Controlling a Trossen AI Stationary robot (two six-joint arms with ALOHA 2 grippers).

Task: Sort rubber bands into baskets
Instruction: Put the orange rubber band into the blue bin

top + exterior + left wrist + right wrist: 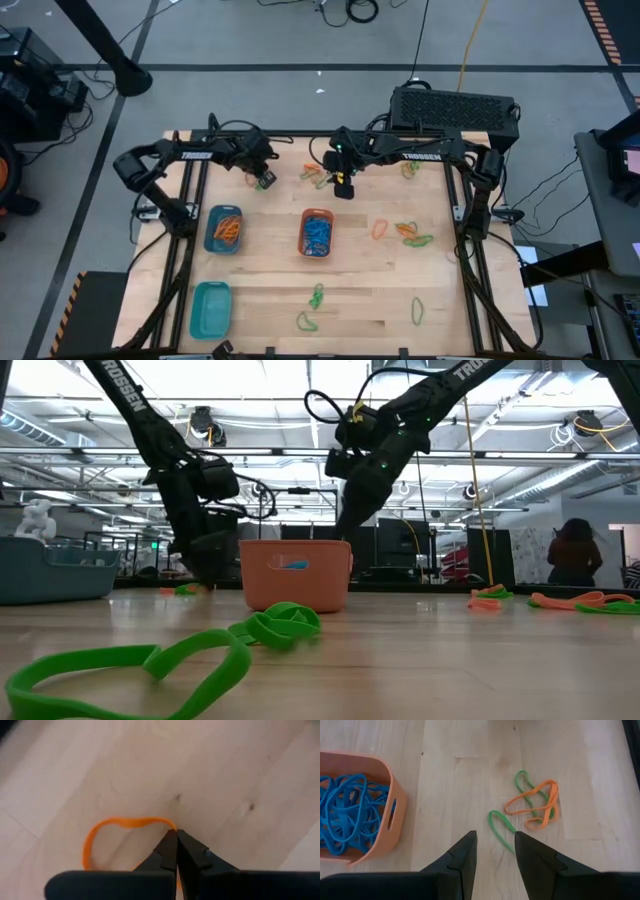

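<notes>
An orange rubber band (117,825) lies on the wooden table at the far left, and my left gripper (176,834) is shut at its edge; the high view shows the gripper (265,180) beside the band (251,178). My right gripper (494,839) hangs open above a green band (501,825), touching nothing, next to a tangle of orange and green bands (535,802). An orange basket (317,232) holds blue bands. A blue-teal basket (224,229) holds orange bands. A teal rectangular basket (210,308) stands at the near left. My left gripper pinches the orange band's strand (169,823) between its two fingertips, at one end of the loop. The fingers come from above, slanting steeply down. The rest of the loop lies flat and slack on the table.
Loose green bands lie near the front edge (316,296) (418,311). An orange and green cluster (405,232) lies at the right, and a yellowish band (410,168) at the far right. A black box (452,108) sits behind the table's far edge.
</notes>
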